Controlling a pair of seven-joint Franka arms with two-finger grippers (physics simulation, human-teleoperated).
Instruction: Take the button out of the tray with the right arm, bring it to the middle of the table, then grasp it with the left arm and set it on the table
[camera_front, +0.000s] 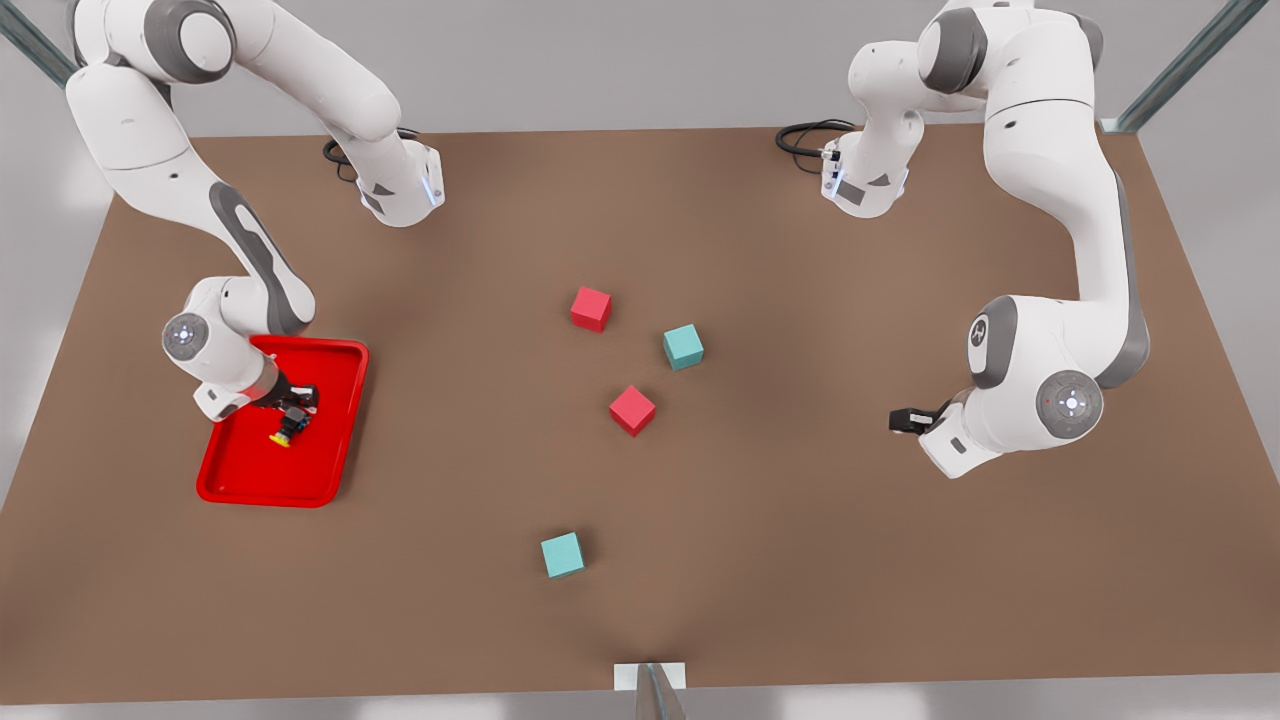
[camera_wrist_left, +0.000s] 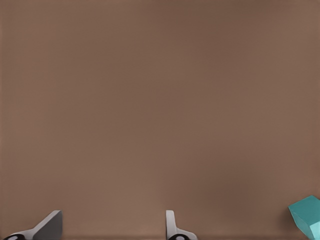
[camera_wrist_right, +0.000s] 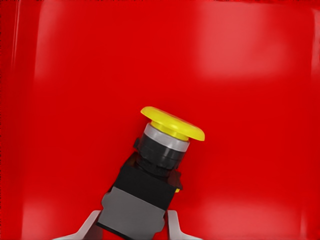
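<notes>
Two matching arms flank the brown table (camera_front: 760, 560). Each has glossy white rounded shells with grey bands wrapping the joints. The right arm (camera_front: 240, 300), at the table's tray side, carries a round grey end cap with a small pale dot pattern. The left arm (camera_front: 1060, 330), at the opposite side, has a similar cap with a lit centre and a small logo on a grey band. Black cables loop at the table's far edge behind both. Small black grippers; pale grey fingertips (camera_wrist_left: 50, 226).

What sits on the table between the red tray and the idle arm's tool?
In the front view, a red cube lies between the tray and the left tool.
</notes>
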